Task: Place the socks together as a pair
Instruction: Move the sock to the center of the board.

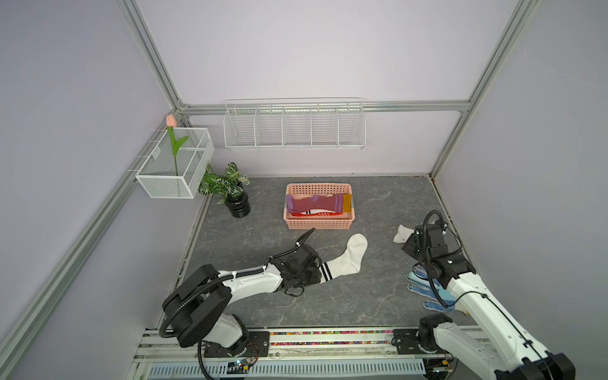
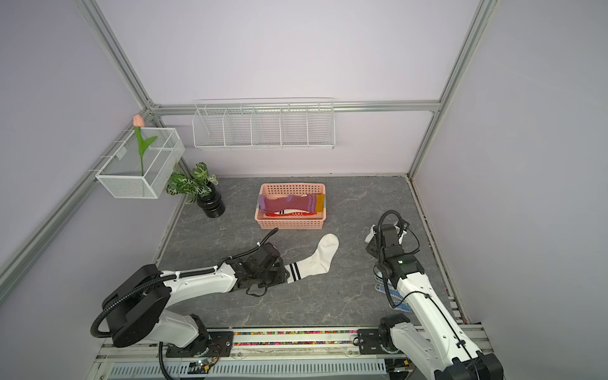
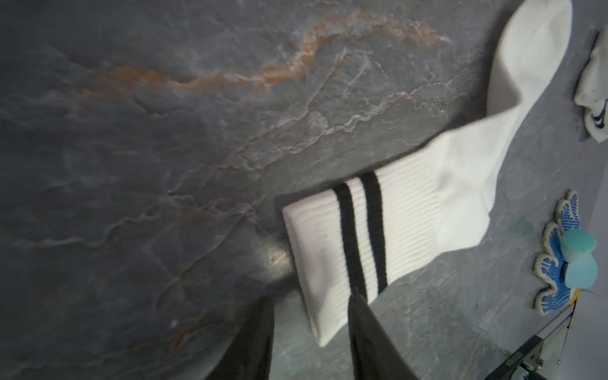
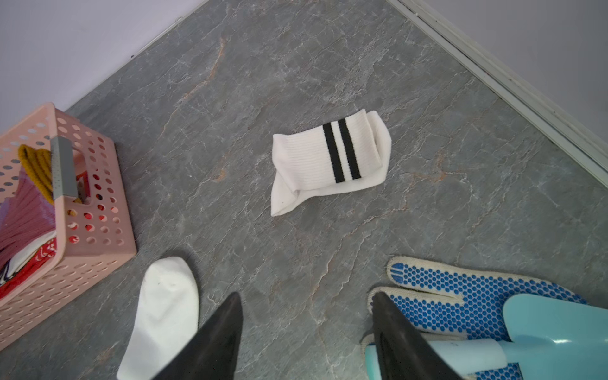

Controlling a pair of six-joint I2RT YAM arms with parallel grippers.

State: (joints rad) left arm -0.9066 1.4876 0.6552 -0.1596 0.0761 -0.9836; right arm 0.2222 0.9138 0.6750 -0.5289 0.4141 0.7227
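Left tool stood low at the cuff of the flat striped sock on the counter. Its jaws were apart, one finger over the stripes and the other off the cloth, with only the cuff corner between them.

Right tool hovered with jaws apart and empty. The crumpled striped sock lay well ahead of it and the blue dotted gloves just beside it.

The maroon sock lay in the pink basket.

Risks noted:
- A corner-only pinch could slip, or take a single layer, on lifting.
- The right tool could snag a glove on descent.
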